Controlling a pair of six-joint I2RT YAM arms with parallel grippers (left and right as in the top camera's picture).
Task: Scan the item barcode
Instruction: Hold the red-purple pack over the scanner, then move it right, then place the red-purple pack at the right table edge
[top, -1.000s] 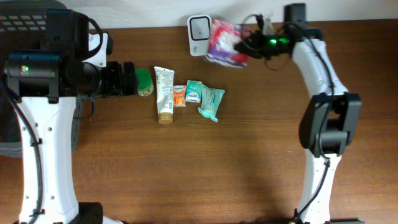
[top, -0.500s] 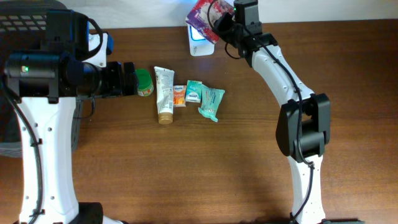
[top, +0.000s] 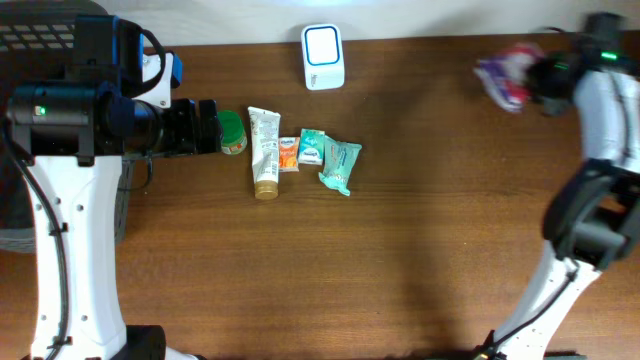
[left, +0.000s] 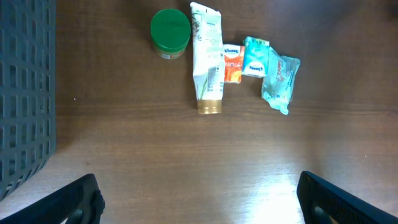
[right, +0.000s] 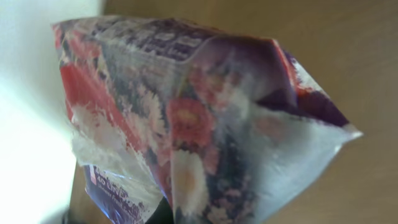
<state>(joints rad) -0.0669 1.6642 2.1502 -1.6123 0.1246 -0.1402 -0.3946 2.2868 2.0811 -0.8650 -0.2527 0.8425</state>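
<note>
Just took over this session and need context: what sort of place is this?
Probably a mock checkout bench: a white scanner at the back of a wooden table, small retail goods in a row (tube, tissue pack), and a dark basket at the left.

Overhead: flowered pouch (top: 505, 78), well right of scanner (top: 323, 56), is blurred; print unreadable. Right gripper (top: 532, 80) fingers are lost behind the pouch, contact pts not visible. Green-lidded jar (top: 233, 131), left of and below scanner, partly covered by left gripper (top: 207, 127). Basket (top: 45, 25), far left of scanner, cut by frame edge.
Rt wrist view: pouch fills frame, soft focus; lettering possibly "40", not legible.
Lt wrist view: fingertips (left: 71, 199) cropped at bottom edge.
</note>
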